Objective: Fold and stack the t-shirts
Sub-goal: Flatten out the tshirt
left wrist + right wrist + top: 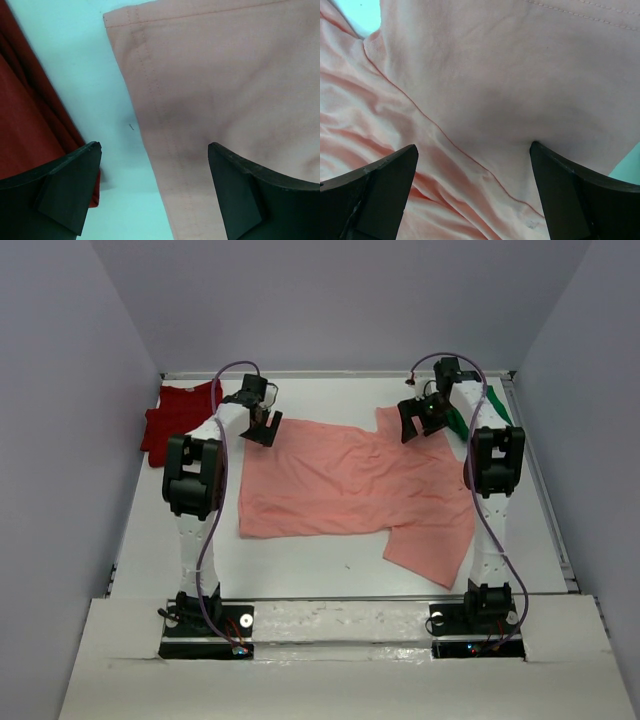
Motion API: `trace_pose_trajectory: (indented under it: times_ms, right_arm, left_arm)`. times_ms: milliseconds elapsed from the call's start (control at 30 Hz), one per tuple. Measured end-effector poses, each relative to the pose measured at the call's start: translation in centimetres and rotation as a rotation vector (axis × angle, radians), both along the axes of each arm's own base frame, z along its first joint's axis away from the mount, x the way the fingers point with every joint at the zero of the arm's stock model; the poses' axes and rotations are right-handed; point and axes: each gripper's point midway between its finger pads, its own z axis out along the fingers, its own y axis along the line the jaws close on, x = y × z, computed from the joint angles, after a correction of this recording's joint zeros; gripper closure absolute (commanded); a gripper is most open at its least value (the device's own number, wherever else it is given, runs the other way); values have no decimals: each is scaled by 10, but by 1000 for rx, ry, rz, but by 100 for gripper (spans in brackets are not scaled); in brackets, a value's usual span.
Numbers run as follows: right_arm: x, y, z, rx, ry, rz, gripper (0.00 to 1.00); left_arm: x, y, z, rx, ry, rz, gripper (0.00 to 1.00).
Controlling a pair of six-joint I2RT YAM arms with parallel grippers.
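Note:
A salmon-pink t-shirt (350, 480) lies spread flat across the middle of the table, one sleeve toward the near right. My left gripper (262, 426) hovers open over its far left corner; the left wrist view shows the hemmed edge (150, 100) running between the wide-apart fingers (70, 180), nothing held. My right gripper (420, 418) stands open above the far right sleeve; in the right wrist view the pink cloth (485, 100) and a sleeve seam fill the gap. A dark red t-shirt (178, 420) is bunched at the far left. A bright green t-shirt (490, 410) lies mostly hidden behind the right arm.
The white table (300, 575) is boxed in by grey walls on the left, back and right. A metal rail (545, 490) runs along the right edge. Both arm bases (205, 625) sit at the near edge.

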Motion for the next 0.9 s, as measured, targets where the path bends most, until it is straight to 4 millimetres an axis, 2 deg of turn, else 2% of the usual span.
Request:
trace_pose_trajectory:
  times_ms: [200,400,767,900]
  right_arm:
    - [8,0,0,0,-13,-23,0]
    - [40,-11,-2,-59,-83,-89,0]
    - [81,-37,-4,-180,-214,-217,0]
    - [97,-43,0,-205,-283,-242,0]
  left_arm:
    - [1,2,1,4,-3,1,1]
    - [1,9,6,20,-9,16,1]
    - [3,24,46,11,-82,46,1]
    - [4,23,50,-4,-91,46,1]
